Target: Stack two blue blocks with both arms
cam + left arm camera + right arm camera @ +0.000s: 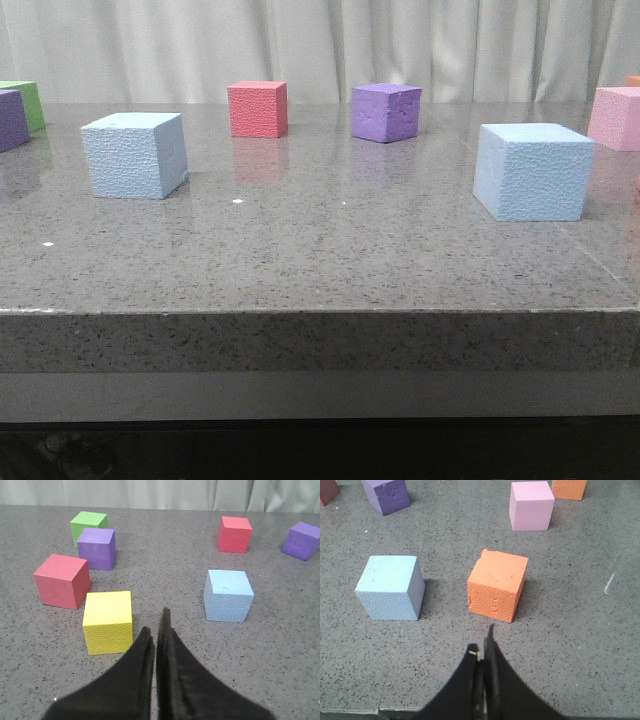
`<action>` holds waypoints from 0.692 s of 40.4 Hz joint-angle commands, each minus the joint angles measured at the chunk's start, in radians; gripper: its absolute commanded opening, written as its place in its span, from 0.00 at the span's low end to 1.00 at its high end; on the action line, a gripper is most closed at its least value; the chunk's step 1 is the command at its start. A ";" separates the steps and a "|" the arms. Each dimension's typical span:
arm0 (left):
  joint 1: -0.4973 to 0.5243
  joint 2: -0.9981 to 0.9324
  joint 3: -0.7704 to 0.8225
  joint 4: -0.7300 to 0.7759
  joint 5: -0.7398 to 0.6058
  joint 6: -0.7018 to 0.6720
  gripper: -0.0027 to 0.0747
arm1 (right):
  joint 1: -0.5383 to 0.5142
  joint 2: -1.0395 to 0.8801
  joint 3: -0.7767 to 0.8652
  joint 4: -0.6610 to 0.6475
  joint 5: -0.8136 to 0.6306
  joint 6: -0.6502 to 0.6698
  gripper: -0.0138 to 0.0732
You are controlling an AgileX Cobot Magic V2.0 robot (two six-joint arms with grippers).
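Two pale blue blocks stand apart on the grey stone table. One blue block (pixel 135 154) is at the left and also shows in the left wrist view (pixel 228 595). The other blue block (pixel 531 171) is at the right and also shows in the right wrist view (pixel 390 587). My left gripper (pixel 156 625) is shut and empty, short of its block and beside a yellow cube (pixel 108 621). My right gripper (pixel 482 645) is shut and empty, short of an orange cube (pixel 497 585). Neither arm shows in the front view.
A red cube (pixel 258 108) and a purple cube (pixel 386 111) stand at the back middle. A pink cube (pixel 615 117) is at the far right, a green cube (pixel 28 102) and a purple cube (pixel 12 119) at the far left. Another red cube (pixel 62 580) is near the yellow one.
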 commanded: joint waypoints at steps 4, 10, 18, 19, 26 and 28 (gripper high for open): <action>0.000 0.016 -0.029 -0.012 -0.082 -0.012 0.59 | -0.006 0.023 -0.033 -0.012 -0.075 -0.004 0.58; 0.000 0.016 -0.029 -0.022 -0.084 -0.012 0.73 | 0.004 0.045 -0.033 -0.012 -0.070 -0.004 0.92; 0.000 0.016 -0.029 -0.049 -0.093 -0.012 0.70 | 0.130 0.169 -0.116 0.042 -0.001 -0.094 0.87; 0.000 0.016 -0.029 -0.049 -0.093 -0.012 0.70 | 0.147 0.187 -0.131 0.050 0.016 -0.099 0.87; 0.000 0.016 -0.029 -0.049 -0.093 -0.012 0.70 | 0.279 0.344 -0.271 0.063 0.091 -0.078 0.87; 0.000 0.016 -0.029 -0.049 -0.093 -0.012 0.70 | 0.305 0.395 -0.314 0.061 0.099 -0.065 0.87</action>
